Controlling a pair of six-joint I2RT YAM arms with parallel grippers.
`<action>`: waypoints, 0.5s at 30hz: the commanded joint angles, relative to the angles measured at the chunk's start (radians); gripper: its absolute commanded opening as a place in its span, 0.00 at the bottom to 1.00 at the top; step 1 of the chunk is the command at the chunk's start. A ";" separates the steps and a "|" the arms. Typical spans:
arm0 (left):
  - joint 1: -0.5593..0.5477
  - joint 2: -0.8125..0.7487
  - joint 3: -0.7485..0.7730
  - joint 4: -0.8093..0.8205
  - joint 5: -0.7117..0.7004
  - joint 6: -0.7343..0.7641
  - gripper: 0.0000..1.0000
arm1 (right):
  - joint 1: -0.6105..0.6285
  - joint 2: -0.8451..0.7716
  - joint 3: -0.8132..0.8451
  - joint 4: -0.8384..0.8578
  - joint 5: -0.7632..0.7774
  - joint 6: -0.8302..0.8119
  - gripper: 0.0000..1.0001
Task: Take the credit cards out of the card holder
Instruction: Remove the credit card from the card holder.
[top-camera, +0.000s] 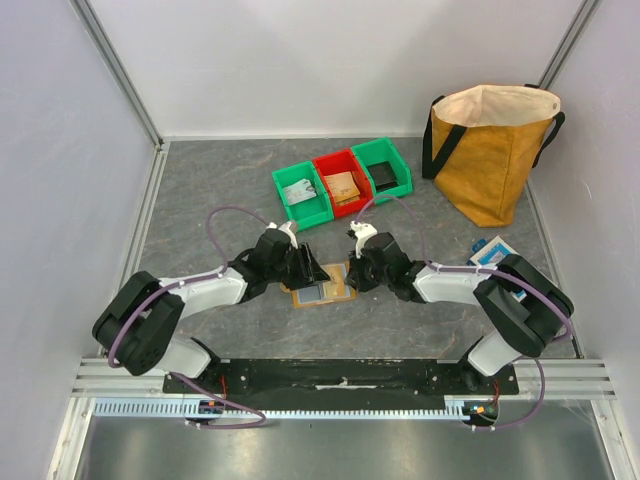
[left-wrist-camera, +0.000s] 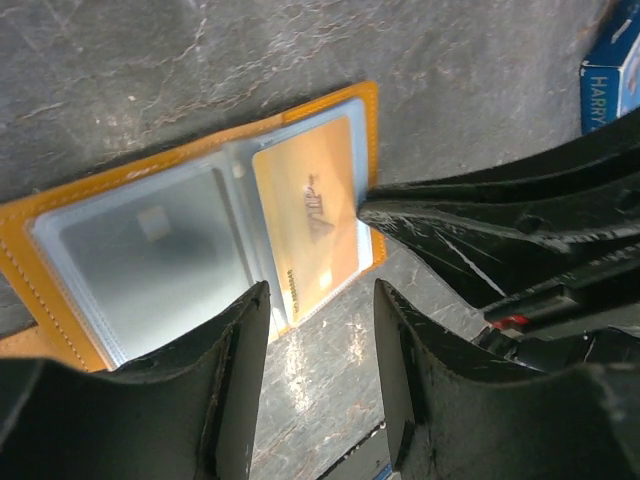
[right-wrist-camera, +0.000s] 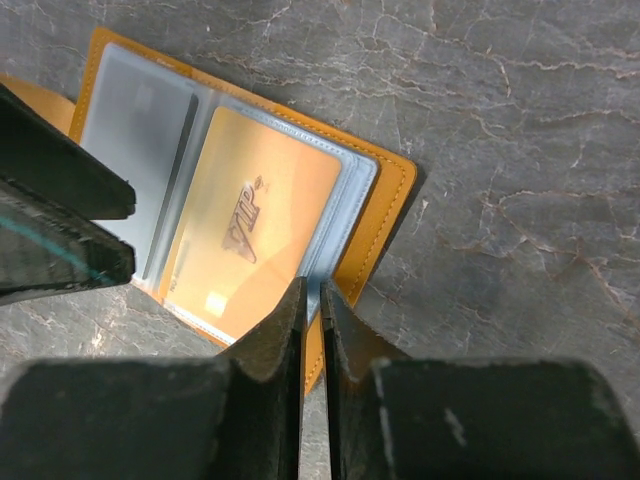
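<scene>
The card holder (top-camera: 320, 292) lies open and flat on the table between my two grippers, with a tan-orange border (left-wrist-camera: 130, 170) (right-wrist-camera: 385, 210). Its right clear sleeve holds a gold credit card (left-wrist-camera: 310, 225) (right-wrist-camera: 250, 230). The left sleeve shows a greyish card (left-wrist-camera: 150, 250) (right-wrist-camera: 135, 110). My left gripper (left-wrist-camera: 320, 290) (top-camera: 318, 270) is open and empty, low over the holder. My right gripper (right-wrist-camera: 310, 285) (top-camera: 352, 275) is shut to a thin slit, its tips on the outer edge of the right sleeve; nothing shows between them.
Three small bins stand behind: green (top-camera: 301, 193), red (top-camera: 342, 183), green (top-camera: 381, 172). A big mustard bag (top-camera: 495, 150) stands at the back right. A blue-and-white box (top-camera: 492, 250) (left-wrist-camera: 610, 70) lies beside the right arm. Enclosure walls close off both sides.
</scene>
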 joint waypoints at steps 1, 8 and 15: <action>-0.009 0.029 -0.019 0.073 -0.013 -0.044 0.52 | 0.002 -0.025 -0.027 -0.070 -0.032 0.021 0.15; -0.012 0.043 -0.031 0.083 -0.019 -0.047 0.49 | 0.002 -0.095 0.036 -0.134 0.017 0.038 0.25; -0.012 0.035 -0.040 0.083 -0.023 -0.047 0.48 | 0.002 -0.099 0.091 -0.139 0.004 0.059 0.25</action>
